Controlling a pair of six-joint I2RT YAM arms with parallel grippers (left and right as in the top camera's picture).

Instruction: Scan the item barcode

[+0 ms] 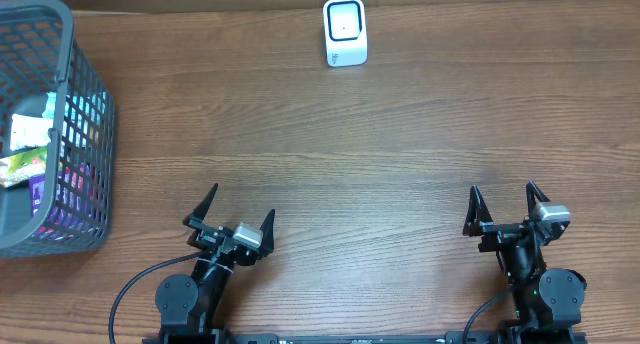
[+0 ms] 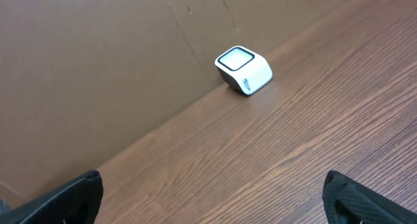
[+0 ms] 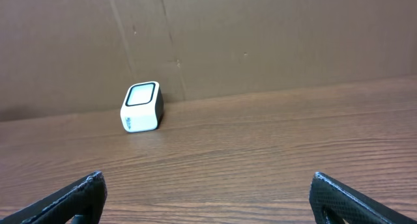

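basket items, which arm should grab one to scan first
Left, probably. The basket holding the items sits at the table's left edge, on the left gripper's side; the right gripper is far across. Both are open and empty; the scanner stands at the far edge, roughly midway.
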